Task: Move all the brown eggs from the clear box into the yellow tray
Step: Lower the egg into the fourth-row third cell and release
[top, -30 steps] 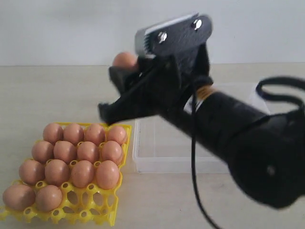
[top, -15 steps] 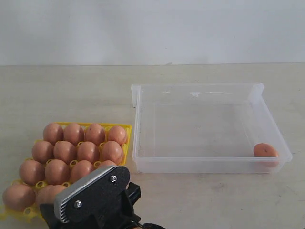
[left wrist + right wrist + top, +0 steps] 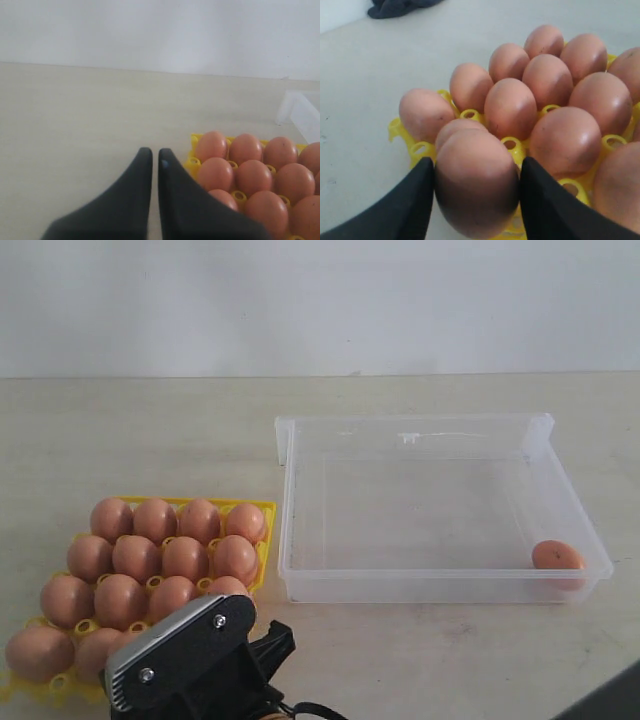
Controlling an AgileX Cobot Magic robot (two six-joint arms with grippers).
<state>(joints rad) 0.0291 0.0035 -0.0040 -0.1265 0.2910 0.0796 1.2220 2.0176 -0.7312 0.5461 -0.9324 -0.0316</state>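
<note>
Egg (image 3: 475,187) in end effector (image 3: 476,167) at tray (image 3: 396,129) edge

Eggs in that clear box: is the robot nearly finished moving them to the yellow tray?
Nearly. The yellow tray already holds most of the eggs. The right gripper grips another egg over the tray's near edge. One last egg lies in a corner of the clear box, to be fetched.

readable text: none | labels: none | brands: none | numbers/signs: none
</note>
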